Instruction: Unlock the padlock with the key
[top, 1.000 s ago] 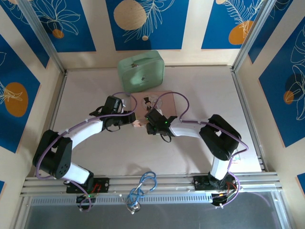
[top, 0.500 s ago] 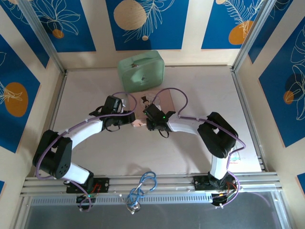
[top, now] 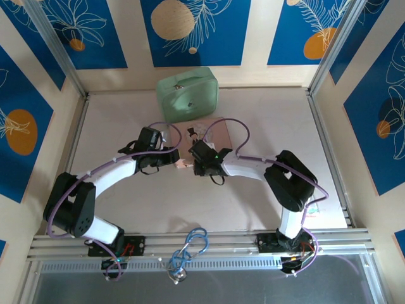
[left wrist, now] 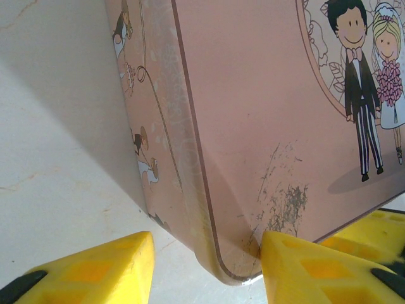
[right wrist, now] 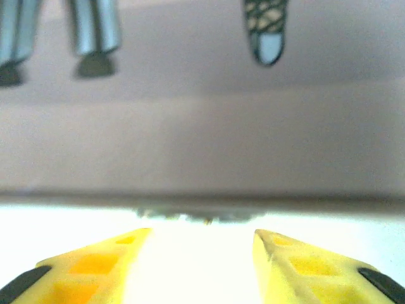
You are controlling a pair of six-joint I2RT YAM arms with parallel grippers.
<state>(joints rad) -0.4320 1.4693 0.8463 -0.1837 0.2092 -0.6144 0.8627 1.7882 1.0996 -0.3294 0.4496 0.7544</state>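
Note:
A pink box [top: 218, 132] with a bride-and-groom picture lies mid-table, partly under both arms. My left gripper [top: 181, 163] is at its near left corner. In the left wrist view that corner [left wrist: 234, 269] sits between the open yellow fingers of the left gripper [left wrist: 207, 244]; the right finger [left wrist: 297, 266] touches the lid, the left finger [left wrist: 101, 269] stands off the side wall. My right gripper [top: 193, 158] faces the box's blurred side [right wrist: 202, 145] at close range, and the right gripper [right wrist: 201, 233] is open with nothing between its fingers. The padlock and the key are hidden.
A mint-green case [top: 187, 95] stands behind the pink box against the back wall. Purple cables loop over both arms. A blue cable bundle [top: 193, 244] lies on the rail at the near edge. Walls with blue panels close the table on three sides.
The right gripper has moved up a little, staying over the same part of the box. The left arm has held still.

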